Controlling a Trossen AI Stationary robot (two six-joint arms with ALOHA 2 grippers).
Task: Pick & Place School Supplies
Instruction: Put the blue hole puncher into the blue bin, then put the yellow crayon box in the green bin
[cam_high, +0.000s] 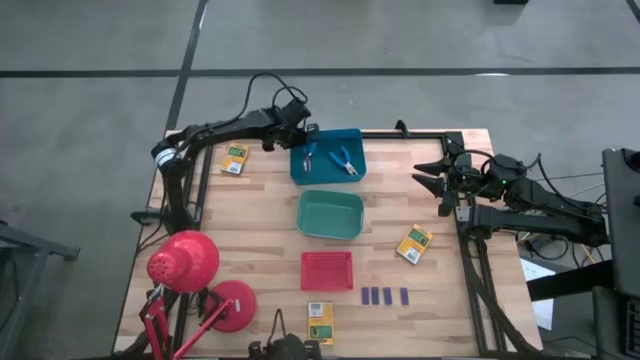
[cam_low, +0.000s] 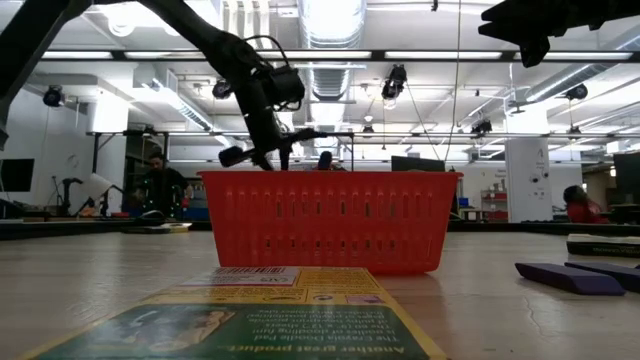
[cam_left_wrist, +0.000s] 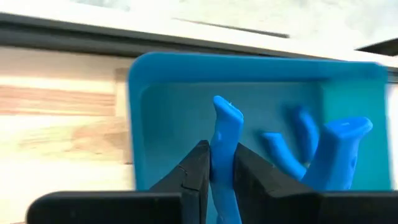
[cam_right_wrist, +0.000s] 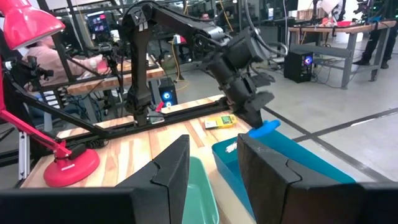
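Left hand (cam_left_wrist: 214, 180) pinches blue-handled pliers (cam_left_wrist: 225, 143) over blue tray (cam_high: 327, 160), sorting with second pair (cam_high: 345, 160). Right hand (cam_high: 432, 172) idle, half open, empty.

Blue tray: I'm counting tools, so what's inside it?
Two blue-handled tools: one lies loose in the blue tray, the other is pinched by the left claw. Its tip is hidden.

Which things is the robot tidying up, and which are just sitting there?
For the job:
- pair of pliers, gripped by the left gripper over the blue tray
- second pair of pliers in that tray
- three yellow-and-green boxes
- four dark blue blocks

Just sitting there:
- red lamp
- right gripper, open, waiting
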